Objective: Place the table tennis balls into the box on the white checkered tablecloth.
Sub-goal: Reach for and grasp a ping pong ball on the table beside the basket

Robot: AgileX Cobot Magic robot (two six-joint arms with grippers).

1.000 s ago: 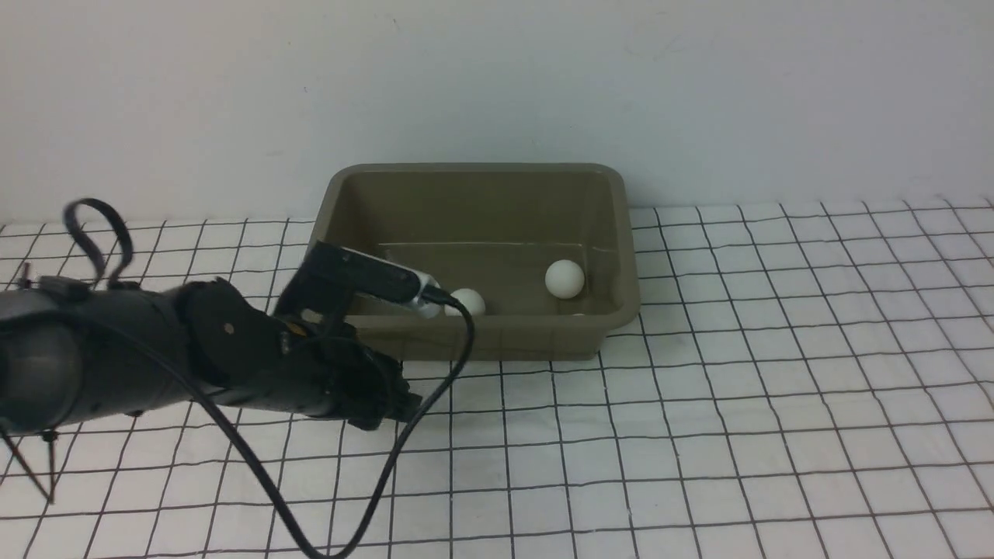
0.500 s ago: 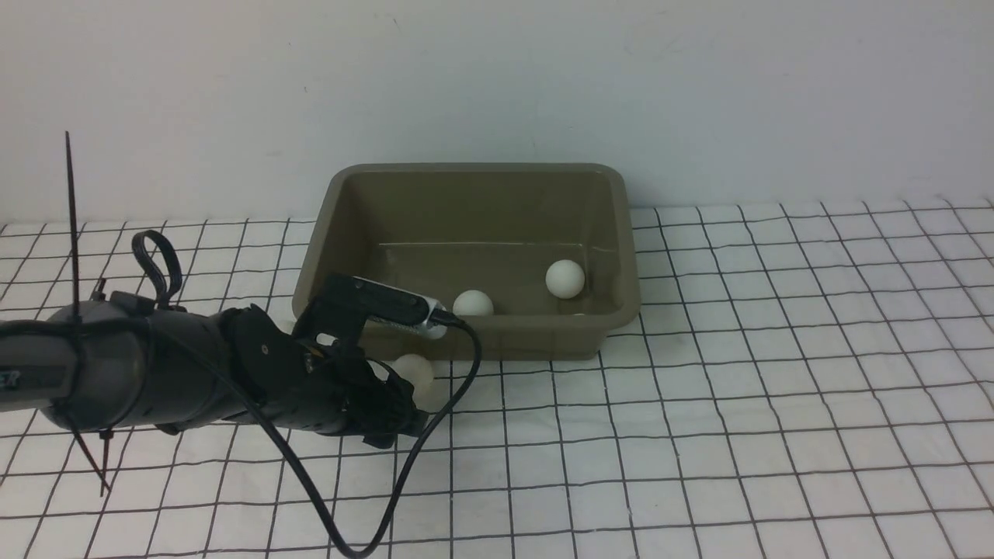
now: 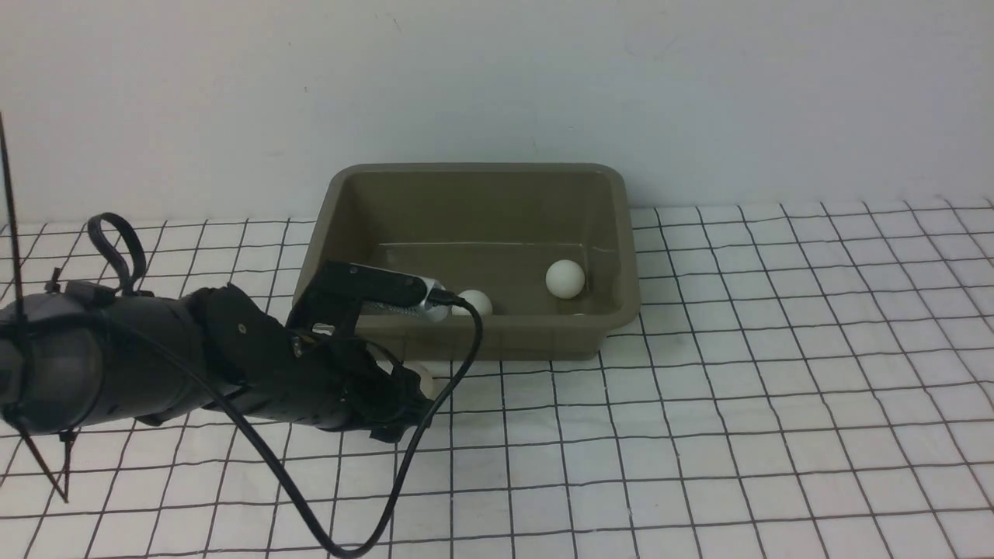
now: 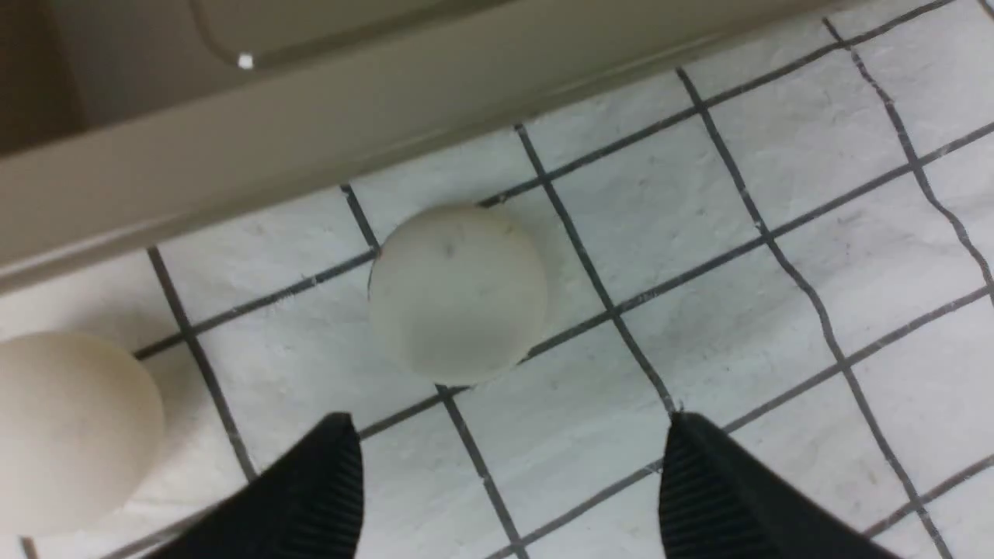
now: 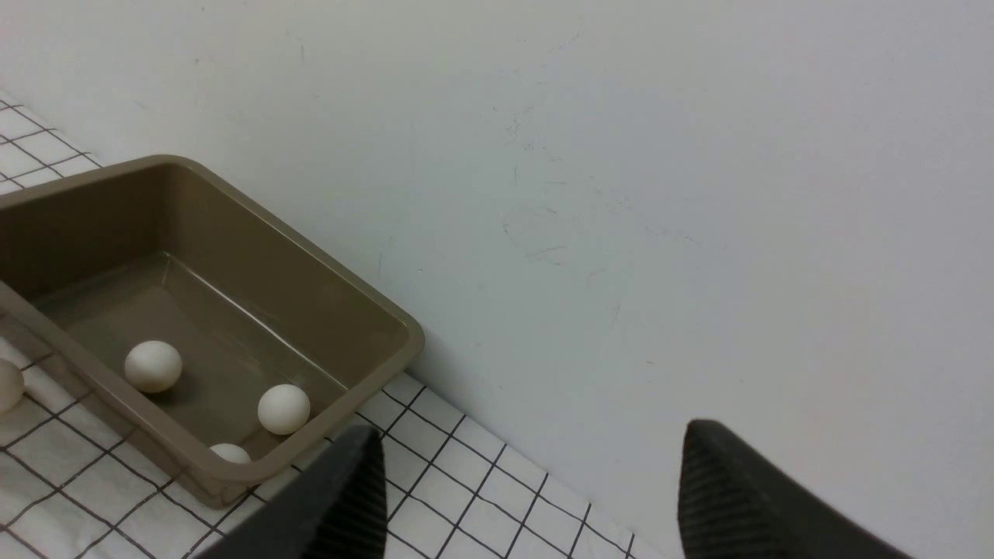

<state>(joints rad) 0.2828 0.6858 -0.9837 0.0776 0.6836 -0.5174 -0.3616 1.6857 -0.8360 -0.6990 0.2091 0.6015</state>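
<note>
Pale wall [image 3: 497, 78] backs the white checkered tablecloth [image 3: 738, 404]. At left, the left gripper [image 4: 509, 435] sits low over the cloth, jaws spread and empty. The first ball [image 4: 458, 293] lies just ahead of its fingertips, apart from them, and the second ball [image 4: 74, 431] lies beside it. Both are near the front rim of the box [image 3: 497, 341], which holds three balls [image 5: 153, 366]. Rightward, open cloth runs to the edge. The right gripper [image 5: 528, 481] hangs parted, holding nothing.

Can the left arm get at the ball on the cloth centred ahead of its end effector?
Likely yes: the left end effector is open, and the ball lies on bare tablecloth just ahead with nothing between. The box wall sits close behind it, and a second ball lies to one side.
</note>
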